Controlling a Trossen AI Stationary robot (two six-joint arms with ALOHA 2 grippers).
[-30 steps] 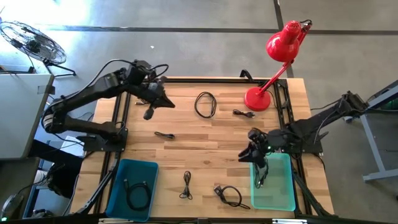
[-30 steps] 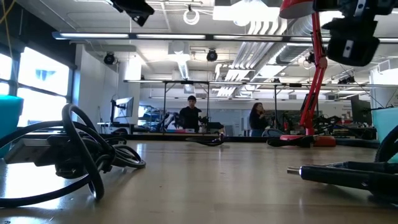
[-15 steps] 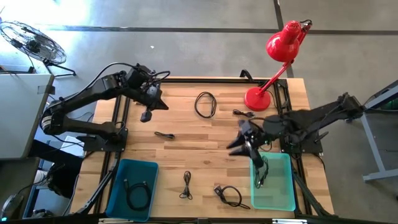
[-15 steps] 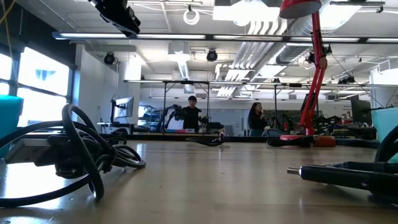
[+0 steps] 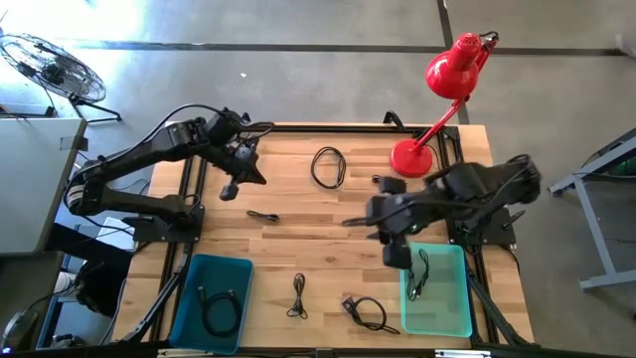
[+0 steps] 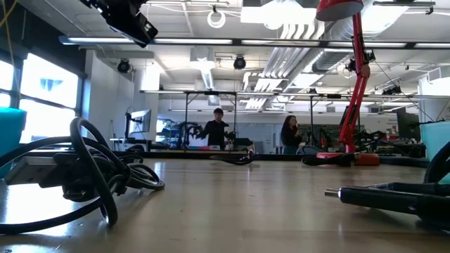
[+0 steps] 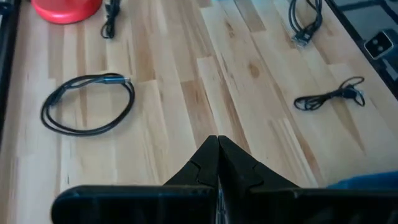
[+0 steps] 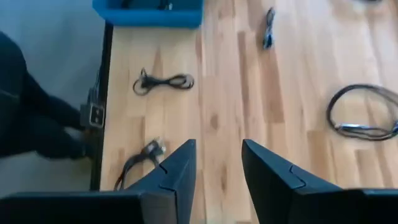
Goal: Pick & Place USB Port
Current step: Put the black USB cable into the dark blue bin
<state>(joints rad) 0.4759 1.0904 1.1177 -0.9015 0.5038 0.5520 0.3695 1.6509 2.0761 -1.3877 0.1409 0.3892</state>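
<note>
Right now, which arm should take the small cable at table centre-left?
Left. Its gripper is shut but nearer the small cable; the right gripper sits farther off, partly open.

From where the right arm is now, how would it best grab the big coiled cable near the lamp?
Coming straight down on the coiled cable, with the open right pincer straddling one side of the loop. It lies flat on the table, so only the thin strand gives a hold, likely near its plug end.

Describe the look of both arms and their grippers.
Both arms are dark, nearly black, jointed links with thin black cables looping along them. The left gripper has two matte black, wedge-shaped fingers tapering to a point. The right gripper has matching angular black fingers. No markings show.
</note>
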